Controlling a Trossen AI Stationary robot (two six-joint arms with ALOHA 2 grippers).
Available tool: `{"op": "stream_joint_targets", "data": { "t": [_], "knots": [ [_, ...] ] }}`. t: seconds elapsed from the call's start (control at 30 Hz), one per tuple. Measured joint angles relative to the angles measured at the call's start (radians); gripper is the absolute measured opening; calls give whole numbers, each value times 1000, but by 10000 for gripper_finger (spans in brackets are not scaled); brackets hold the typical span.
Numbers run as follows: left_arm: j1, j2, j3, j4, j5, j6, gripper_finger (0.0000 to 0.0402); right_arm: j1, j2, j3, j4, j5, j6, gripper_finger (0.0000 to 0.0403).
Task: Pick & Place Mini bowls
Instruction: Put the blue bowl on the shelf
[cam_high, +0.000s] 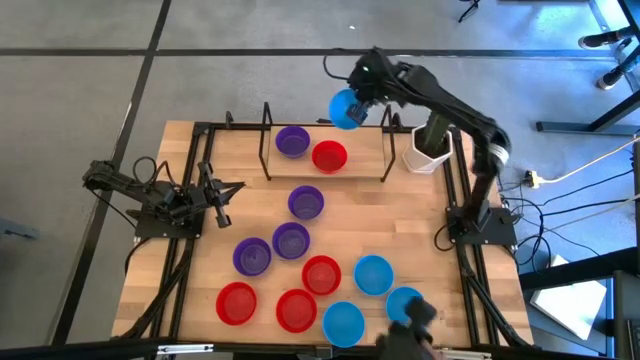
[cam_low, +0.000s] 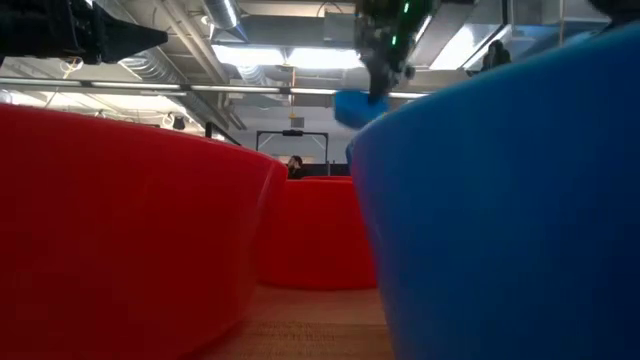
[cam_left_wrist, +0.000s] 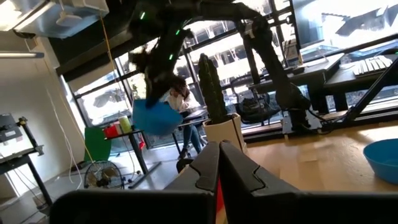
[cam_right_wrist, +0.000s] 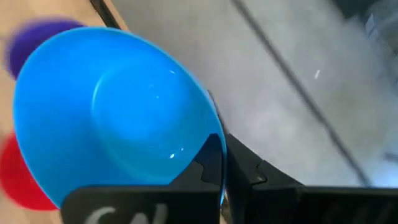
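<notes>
My right gripper (cam_high: 362, 100) is high above the table's far edge, shut on a light blue mini bowl (cam_high: 345, 110), which also shows in the low view (cam_low: 352, 108) and the left wrist view (cam_left_wrist: 152, 117). Under it, a purple bowl (cam_high: 292, 141) and a red bowl (cam_high: 329, 156) sit inside a black frame. Several more purple (cam_high: 306, 202), red (cam_high: 321, 274) and light blue (cam_high: 373, 274) bowls rest on their bases on the near half of the table. My left gripper (cam_high: 222, 190) waits shut at the table's left side. My right gripper pinches the light blue bowl by its rim (cam_right_wrist: 222, 155), one finger (cam_right_wrist: 208, 171) on the inner side and the other (cam_right_wrist: 249, 177) on the outer side. The fingers come from above. The bowl is lifted clear and hangs tilted on edge below them.
A white pot with a green cactus (cam_high: 430, 150) stands at the far right, beside the black frame's right upright (cam_high: 390, 150). In the low view a red bowl (cam_low: 120, 230) and a blue bowl (cam_low: 510, 200) fill the foreground. Bare wood (cam_high: 420, 215) lies right of centre.
</notes>
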Motion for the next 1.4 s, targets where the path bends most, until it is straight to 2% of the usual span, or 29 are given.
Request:
{"op": "stream_joint_targets", "data": {
  "t": [0.2,0.43,0.57,1.4],
  "knots": [
    [0,0,0,0,0,42,2,-88,157,3,-66,-91,5,2],
    [0,0,0,0,0,28,8,-105,243,2,-135,-93,56,2],
    [0,0,0,0,0,26,4,-104,246,2,-136,-139,83,2],
    [0,0,0,0,0,26,8,-104,248,-3,-203,-116,206,2]
  ]
}}
